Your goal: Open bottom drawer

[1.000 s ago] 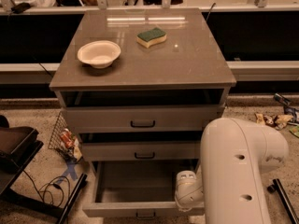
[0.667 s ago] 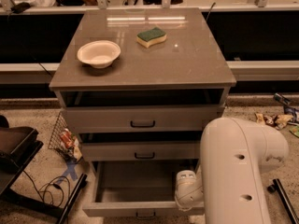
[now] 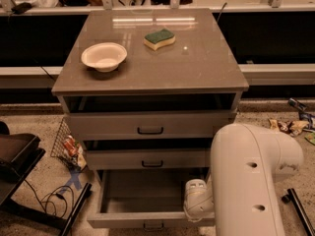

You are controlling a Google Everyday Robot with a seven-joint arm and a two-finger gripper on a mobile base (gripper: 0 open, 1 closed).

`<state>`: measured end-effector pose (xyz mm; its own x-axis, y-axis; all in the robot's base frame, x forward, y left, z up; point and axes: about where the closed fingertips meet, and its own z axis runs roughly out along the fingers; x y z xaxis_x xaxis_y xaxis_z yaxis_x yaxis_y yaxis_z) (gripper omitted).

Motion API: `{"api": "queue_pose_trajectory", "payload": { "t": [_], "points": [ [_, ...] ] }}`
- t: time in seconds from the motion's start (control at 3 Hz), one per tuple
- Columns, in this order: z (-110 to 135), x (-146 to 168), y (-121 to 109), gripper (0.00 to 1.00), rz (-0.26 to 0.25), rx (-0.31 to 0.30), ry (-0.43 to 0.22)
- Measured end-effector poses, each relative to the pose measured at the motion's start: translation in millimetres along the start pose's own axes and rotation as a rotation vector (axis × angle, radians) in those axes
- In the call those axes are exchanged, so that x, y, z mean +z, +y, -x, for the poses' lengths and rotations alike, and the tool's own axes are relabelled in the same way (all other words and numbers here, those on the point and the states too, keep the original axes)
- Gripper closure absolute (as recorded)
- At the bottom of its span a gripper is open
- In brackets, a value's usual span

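The grey flat-front bottom drawer (image 3: 142,219) is seen pulled well out at the foot of the grey three-drawer cabinet (image 3: 147,73), below two other fronts. Its plain grey interior is exposed, and a small black bar handle (image 3: 153,225) is fixed at the centre of its front. The gripper (image 3: 196,206) is placed at the drawer's front right corner, largely covered by the white robot arm (image 3: 251,181); whether it is parted or closed cannot be told. A white round bowl (image 3: 104,56) and a green-and-yellow sponge (image 3: 159,38) are set on the cabinet top.
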<state>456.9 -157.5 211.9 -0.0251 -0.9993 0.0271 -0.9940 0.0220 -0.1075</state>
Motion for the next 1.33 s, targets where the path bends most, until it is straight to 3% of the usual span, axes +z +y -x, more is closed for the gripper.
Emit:
{"api": "queue_pose_trajectory", "payload": {
  "t": [0.33,0.67,1.0,1.33],
  "points": [
    [0.0,0.8,1.1,0.64,0.002,0.000,0.000],
    [-2.4,-3.4,-3.9,0.87,-0.005,-0.004,0.011],
    [-6.1,-18.0,-22.6,1.00,-0.040,-0.018,0.027],
    [-7.8,-25.2,-49.3,1.00,-0.090,-0.036,0.010]
  ]
}}
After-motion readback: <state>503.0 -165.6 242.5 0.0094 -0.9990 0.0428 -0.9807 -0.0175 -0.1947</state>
